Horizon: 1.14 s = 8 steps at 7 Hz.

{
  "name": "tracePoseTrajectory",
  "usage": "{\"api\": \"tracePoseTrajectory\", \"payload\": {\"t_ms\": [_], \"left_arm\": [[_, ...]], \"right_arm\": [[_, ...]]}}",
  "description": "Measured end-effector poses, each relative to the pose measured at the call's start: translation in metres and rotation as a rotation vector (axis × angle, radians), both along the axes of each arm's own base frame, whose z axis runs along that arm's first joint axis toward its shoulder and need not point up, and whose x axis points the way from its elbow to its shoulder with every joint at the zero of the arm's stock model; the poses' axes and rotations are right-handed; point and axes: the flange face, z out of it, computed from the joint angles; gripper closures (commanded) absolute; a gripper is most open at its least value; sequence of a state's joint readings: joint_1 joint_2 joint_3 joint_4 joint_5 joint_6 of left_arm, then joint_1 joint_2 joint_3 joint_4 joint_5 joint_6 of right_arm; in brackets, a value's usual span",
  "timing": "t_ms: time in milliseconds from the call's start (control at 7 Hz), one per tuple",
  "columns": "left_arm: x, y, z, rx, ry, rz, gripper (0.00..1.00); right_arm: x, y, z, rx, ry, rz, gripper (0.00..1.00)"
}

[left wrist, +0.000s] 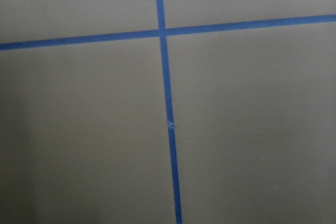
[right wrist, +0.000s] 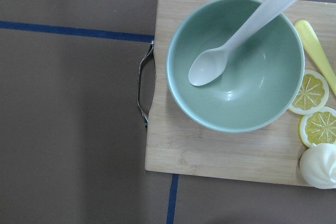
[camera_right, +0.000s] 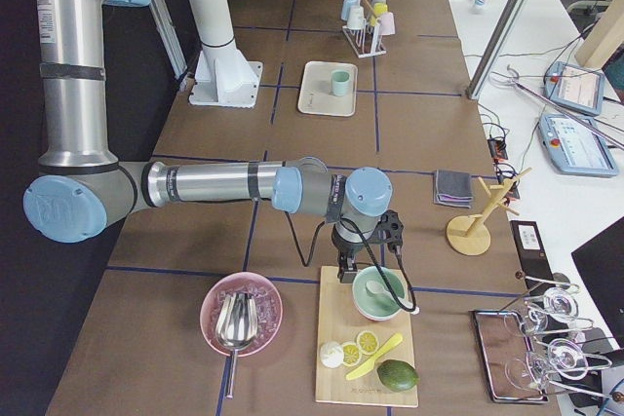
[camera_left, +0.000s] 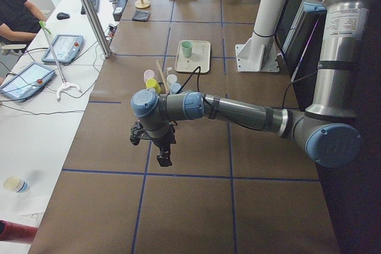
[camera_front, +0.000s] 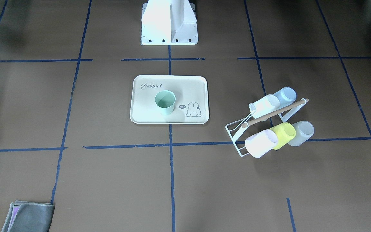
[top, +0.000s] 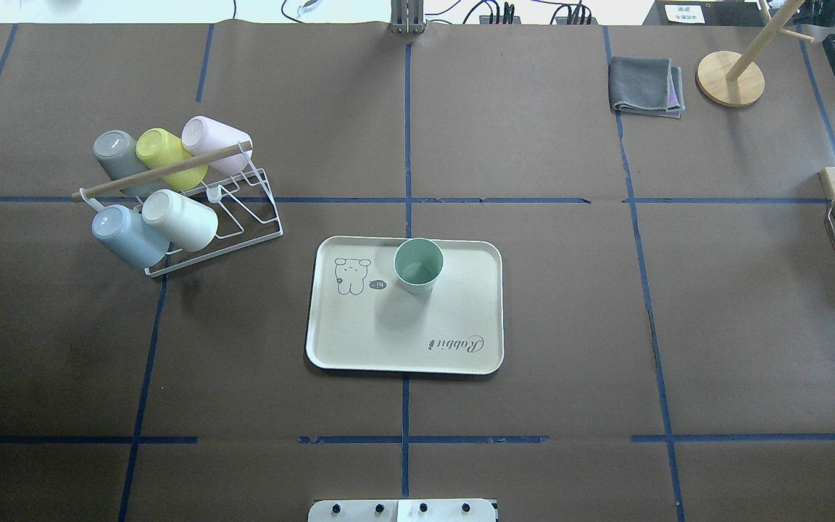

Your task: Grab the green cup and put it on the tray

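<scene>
The left gripper (camera_left: 162, 160) points down over bare brown table (left wrist: 236, 129), and its wrist camera takes in only paper crossed by blue tape (left wrist: 167, 103). Only the side camera catches it, so whether its fingers are apart or together cannot be told. The same holds for the right gripper (camera_right: 345, 274), seen only from the other end of the table. It appears to hang well above a wooden cutting board (right wrist: 210, 150), beside a green bowl (right wrist: 235, 64) holding a white spoon (right wrist: 247, 30). Lemon slices (right wrist: 310, 93) lie on the board next to the bowl.

Well apart from both arms, the green cup (camera_front: 165, 102) stands upright, mouth up, on the tray (camera_front: 147, 112), just beside the bunny drawing and on the half farther from the robot's base. The tray sits flat at the table's middle. On the robot's left, a rack (top: 164, 171) carries tipped pastel cups, among them a yellow-green cup (top: 167, 156) and a pale blue cup (top: 127, 235). A folded grey cloth (top: 646, 85) lies at the far right.
</scene>
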State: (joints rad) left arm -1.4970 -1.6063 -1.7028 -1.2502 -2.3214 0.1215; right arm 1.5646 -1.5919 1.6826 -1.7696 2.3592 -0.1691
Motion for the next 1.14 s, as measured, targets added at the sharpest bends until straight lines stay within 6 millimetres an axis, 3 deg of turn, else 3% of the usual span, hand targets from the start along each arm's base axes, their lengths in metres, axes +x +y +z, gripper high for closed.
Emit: {"api": "tracePoseTrajectory", "payload": {"t_ms": [429,1143], "left_arm": [[-0.006,0.031,0.023,-0.040,0.076,-0.034,0.00],[-0.012,0.030,0.016,0.027,0.059,-0.043,0.00]], "right_arm": [[0.000,-0.002,-0.002,0.009,0.001,-0.001,0.00],[0.000,0.002,0.003,-0.008,0.002,0.005,0.00]]}}
